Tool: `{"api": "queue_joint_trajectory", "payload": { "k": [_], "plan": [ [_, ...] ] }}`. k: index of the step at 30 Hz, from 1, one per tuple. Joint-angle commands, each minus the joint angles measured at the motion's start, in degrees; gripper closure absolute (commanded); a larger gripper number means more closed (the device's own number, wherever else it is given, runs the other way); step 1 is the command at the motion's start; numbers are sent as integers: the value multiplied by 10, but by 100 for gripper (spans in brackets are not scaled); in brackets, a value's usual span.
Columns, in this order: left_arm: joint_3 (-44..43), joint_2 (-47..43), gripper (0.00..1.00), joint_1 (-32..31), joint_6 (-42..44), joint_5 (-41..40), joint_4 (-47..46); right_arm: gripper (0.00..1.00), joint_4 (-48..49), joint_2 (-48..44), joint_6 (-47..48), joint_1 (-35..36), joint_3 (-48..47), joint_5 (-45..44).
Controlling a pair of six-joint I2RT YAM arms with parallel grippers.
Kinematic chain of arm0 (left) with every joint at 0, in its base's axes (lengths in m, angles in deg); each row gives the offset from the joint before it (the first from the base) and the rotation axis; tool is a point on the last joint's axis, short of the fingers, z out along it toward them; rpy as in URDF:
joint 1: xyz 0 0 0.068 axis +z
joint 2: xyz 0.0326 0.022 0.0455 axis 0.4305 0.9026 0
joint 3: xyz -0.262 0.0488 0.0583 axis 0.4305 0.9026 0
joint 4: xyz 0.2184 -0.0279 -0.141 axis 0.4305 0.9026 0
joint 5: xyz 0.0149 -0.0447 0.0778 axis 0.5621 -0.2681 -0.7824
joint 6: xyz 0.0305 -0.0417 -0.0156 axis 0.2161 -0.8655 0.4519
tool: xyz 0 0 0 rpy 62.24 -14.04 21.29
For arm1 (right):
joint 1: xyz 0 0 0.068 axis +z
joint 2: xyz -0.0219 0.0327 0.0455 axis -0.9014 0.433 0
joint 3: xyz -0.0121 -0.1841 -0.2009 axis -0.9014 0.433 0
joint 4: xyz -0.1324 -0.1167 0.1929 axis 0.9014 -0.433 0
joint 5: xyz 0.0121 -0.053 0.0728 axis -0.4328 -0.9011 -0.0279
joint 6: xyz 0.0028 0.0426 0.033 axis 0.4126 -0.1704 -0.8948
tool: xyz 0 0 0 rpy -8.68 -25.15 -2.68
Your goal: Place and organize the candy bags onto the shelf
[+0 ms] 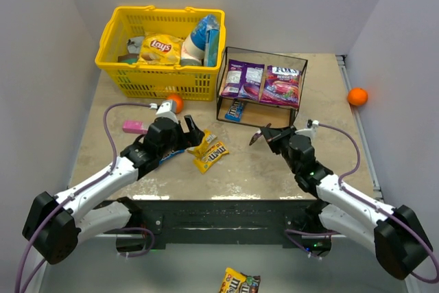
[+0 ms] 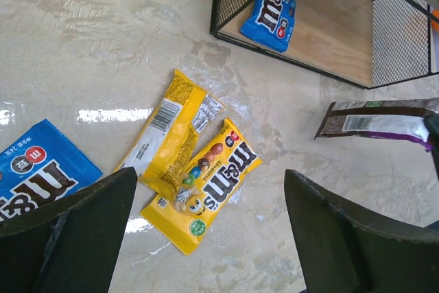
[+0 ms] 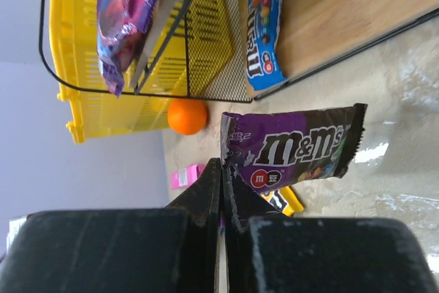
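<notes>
The shelf (image 1: 299, 66) stands at the back centre with two purple bags (image 1: 242, 79) (image 1: 282, 84) on its top board and a blue M&M's packet (image 1: 235, 109) on its lower board (image 2: 329, 25). Two yellow M&M's packets (image 1: 209, 150) lie overlapped on the table in front of it. My left gripper (image 1: 188, 132) is open and empty, its jaws spread wide well above the yellow packets (image 2: 212, 183). A blue packet (image 2: 34, 169) lies by its left finger. My right gripper (image 1: 269, 134) is shut on the edge of a brown-purple M&M's packet (image 3: 295, 145), held above the table before the shelf.
A yellow basket (image 1: 116, 66) with a Lays bag (image 1: 156, 49) and other items stands at the back left. An orange ball (image 1: 175, 103) lies before it, another (image 1: 357, 96) at the right. A pink pack (image 1: 134, 127) lies left. Two packets lie below the table edge.
</notes>
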Motion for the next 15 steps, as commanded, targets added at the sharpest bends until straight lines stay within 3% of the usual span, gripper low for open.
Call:
{"api": "queue_joint_trajectory", "payload": {
  "k": [1, 15],
  "plan": [
    [-11, 10, 6, 6, 16, 6, -11, 100, -45, -38, 24, -3, -18, -80],
    [-19, 16, 6, 8, 16, 6, -3, 100, 11, 3, 63, -15, -61, -169]
  ]
}}
